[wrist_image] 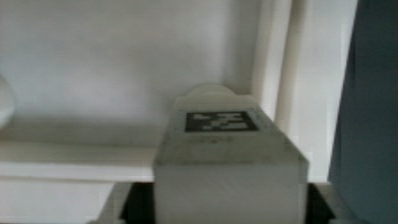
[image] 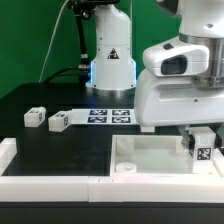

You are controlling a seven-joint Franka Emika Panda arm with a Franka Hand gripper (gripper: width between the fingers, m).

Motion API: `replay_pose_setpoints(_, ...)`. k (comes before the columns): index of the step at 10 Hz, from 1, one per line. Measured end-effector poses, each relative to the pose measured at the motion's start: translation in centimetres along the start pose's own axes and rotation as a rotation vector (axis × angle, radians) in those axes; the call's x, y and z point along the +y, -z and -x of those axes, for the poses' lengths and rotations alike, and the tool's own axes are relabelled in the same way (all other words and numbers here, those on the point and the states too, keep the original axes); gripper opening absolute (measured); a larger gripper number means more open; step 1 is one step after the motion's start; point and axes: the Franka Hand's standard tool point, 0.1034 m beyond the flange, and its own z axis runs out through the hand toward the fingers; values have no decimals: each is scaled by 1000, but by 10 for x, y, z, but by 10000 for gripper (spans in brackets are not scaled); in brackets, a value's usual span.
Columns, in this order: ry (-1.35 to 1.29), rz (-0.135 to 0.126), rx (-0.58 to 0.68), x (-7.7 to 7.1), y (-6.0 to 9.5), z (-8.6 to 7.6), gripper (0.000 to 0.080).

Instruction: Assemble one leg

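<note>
My gripper (image: 202, 148) is shut on a white leg (image: 203, 153) with a marker tag facing out. It holds the leg upright over the right end of the large white tray-like piece (image: 150, 152), at or just above its surface. In the wrist view the leg (wrist_image: 222, 150) fills the gap between the dark fingers (wrist_image: 143, 205), its tag toward the camera, with the tray's inside surface and raised rim (wrist_image: 285, 60) behind it. Two more loose legs (image: 35, 116) (image: 58, 121) lie on the black table at the exterior view's left.
The marker board (image: 110, 115) lies behind the tray near the robot's base (image: 110, 60). A low white wall (image: 50, 182) runs along the front edge and up the left side of the table.
</note>
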Motion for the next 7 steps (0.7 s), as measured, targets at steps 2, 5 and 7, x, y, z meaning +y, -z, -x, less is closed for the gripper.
replay_pose_setpoints(2, -315, -16, -20, 3, 0, 1, 290)
replay_pose_setpoints(5, -707, -32, -35, 0, 0, 1, 290)
replay_pose_setpoints(7, -830, -34, -38, 2, 1, 0, 290)
